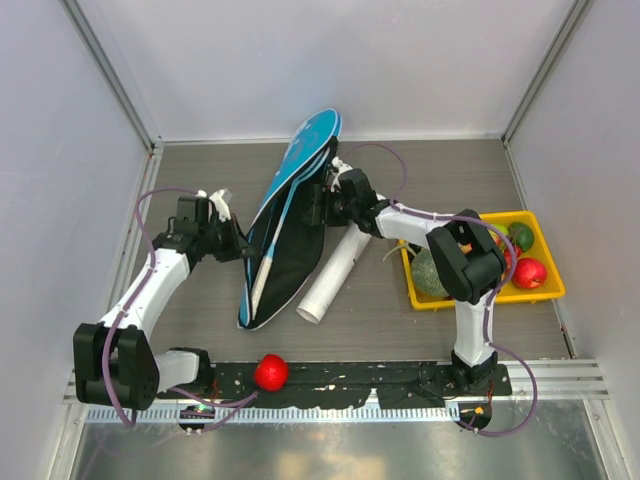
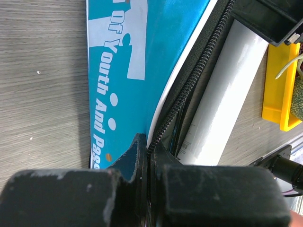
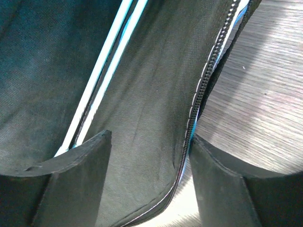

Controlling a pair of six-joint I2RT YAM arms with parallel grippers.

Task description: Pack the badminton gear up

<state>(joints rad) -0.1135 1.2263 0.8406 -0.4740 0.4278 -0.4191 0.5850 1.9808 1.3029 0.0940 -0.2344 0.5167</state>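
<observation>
The blue racket bag (image 1: 290, 190) lies diagonally mid-table, unzipped, its black inside showing. A pale racket handle (image 1: 262, 272) shows inside it. My left gripper (image 1: 238, 246) is shut on the bag's zipper edge (image 2: 189, 80) on its left side; the left wrist view shows its jaws (image 2: 149, 147) pinching that edge. My right gripper (image 1: 322, 200) is open at the bag's right edge; in its wrist view the gripper (image 3: 151, 139) straddles the black lining, with the zipper (image 3: 201, 99) against the right finger. Light-blue racket frames (image 3: 106, 64) lie inside. The long white tube (image 1: 330, 275) lies beside the bag. No shuttlecocks show.
A yellow tray (image 1: 555, 290) of fruit stands at the right, close to the right arm. A small red ball (image 1: 270, 372) rests at the near edge between the arm bases. Grey walls close in the left, right and back.
</observation>
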